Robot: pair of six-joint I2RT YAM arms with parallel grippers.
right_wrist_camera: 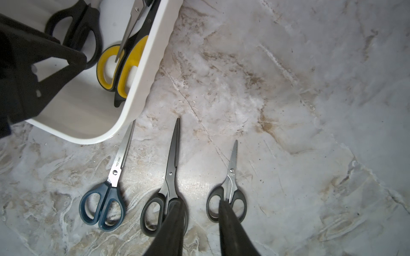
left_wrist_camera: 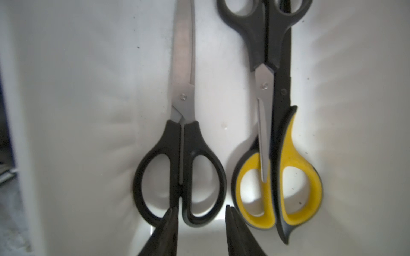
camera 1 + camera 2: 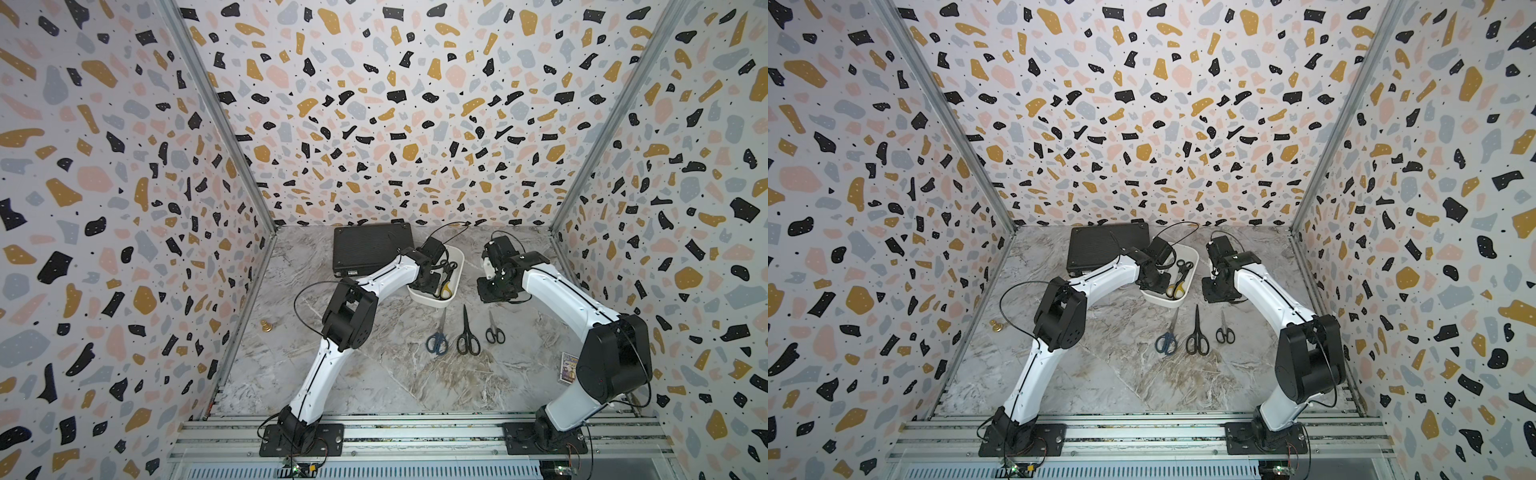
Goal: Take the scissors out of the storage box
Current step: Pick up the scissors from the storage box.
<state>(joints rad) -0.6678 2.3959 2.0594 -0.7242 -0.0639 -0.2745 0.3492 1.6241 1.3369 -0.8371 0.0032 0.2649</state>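
Note:
The white storage box (image 3: 436,305) holds three pairs of scissors. A black-handled steel pair (image 2: 184,155) lies beside a yellow-and-black pair (image 2: 295,164), and a smaller black-handled pair (image 2: 261,44) rests reversed on top of the yellow one. My left gripper (image 2: 202,208) is down inside the box, open, its fingers either side of one handle loop of the black-handled pair. On the table lie a blue-grey pair (image 1: 104,199), a long black pair (image 1: 170,177) and a small black pair (image 1: 230,188). My right gripper (image 1: 199,204) hovers open above them with nothing in it.
A flat black ribbed case (image 3: 370,249) lies to the left of the box at the back. A small brass object (image 3: 266,326) sits by the left wall, and a printed card (image 3: 568,368) lies near the right arm. Patterned walls close three sides.

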